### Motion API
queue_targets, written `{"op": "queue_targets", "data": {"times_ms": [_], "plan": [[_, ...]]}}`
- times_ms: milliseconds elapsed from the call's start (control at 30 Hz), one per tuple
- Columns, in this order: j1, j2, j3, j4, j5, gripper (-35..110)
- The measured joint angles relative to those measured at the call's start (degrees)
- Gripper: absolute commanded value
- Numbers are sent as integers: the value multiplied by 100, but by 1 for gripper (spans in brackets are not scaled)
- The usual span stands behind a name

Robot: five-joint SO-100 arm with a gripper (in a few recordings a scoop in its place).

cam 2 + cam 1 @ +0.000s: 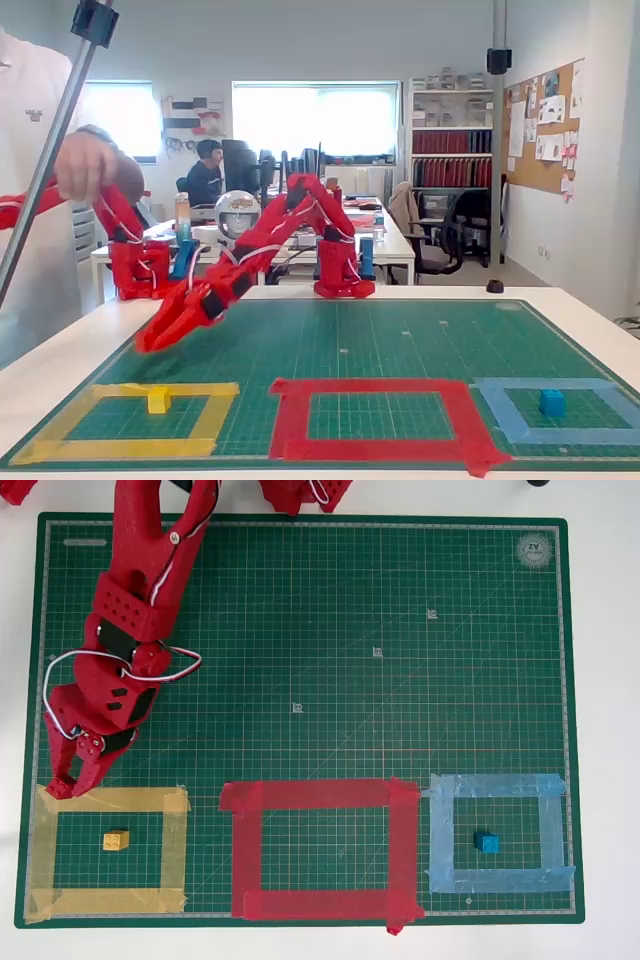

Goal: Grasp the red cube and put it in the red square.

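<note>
My red gripper [62, 783] hangs at the left edge of the mat, over the top-left corner of the yellow tape outline. In the fixed view the gripper [150, 342] is clear of the mat and points down to the left. Its fingers are closed on a small bright red block, the red cube [57, 789], which is hard to tell from the red fingers. The red square [320, 796], a wide red tape outline, lies at the front middle of the mat [400, 600] with nothing inside it. It also shows in the fixed view as the red square [375, 387].
A yellow block [116, 840] sits inside the yellow tape outline [175, 845]. A blue block [487, 843] sits inside the light blue tape outline [552, 830]. A person stands at the left in the fixed view, one hand [85, 165] raised.
</note>
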Motion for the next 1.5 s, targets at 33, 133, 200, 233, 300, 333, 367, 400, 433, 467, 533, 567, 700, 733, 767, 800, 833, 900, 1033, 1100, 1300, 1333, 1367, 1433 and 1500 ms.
{"op": "queue_targets", "data": {"times_ms": [33, 133, 200, 233, 300, 333, 367, 400, 433, 467, 533, 567, 700, 733, 767, 800, 833, 900, 1033, 1100, 1300, 1333, 1367, 1433, 1500], "plan": [[-70, 316, 220, 44, 53, -1], [-343, 1266, 984, 114, 220, -1], [-545, 1890, 1582, 123, 325, -1], [-677, 2180, 1916, 123, 360, -1], [-984, 2769, 2575, 123, 396, -1], [-1160, 3050, 2892, 123, 413, -1], [-1336, 3305, 3173, 123, 422, -1], [-1512, 3516, 3437, 123, 422, -1], [-1679, 3665, 3639, 123, 422, -1], [-1872, 3788, 3797, 123, 422, -1], [-2303, 3885, 3981, 123, 422, -1], [-2531, 3902, 4025, 123, 422, -1], [-3094, 3885, 4017, 123, 422, -1], [-3226, 3788, 3911, 123, 422, -1], [-3375, 3691, 3814, 105, 422, -1], [-3507, 3577, 3709, 35, 422, -1], [-3612, 3375, 3568, -141, 422, -1], [-3691, 2988, 3366, -483, 422, -1], [-3771, 2364, 3076, -1151, 422, -1], [-3788, 2127, 3032, -1266, 422, -1], [-3691, 1582, 2821, -1521, 369, -1], [-3639, 1450, 2742, -1538, 369, -1], [-3595, 1318, 2628, -1547, 369, -1], [-3507, 1099, 2443, -1556, 343, -1], [-3419, 896, 2241, -1556, 290, -1]]}}
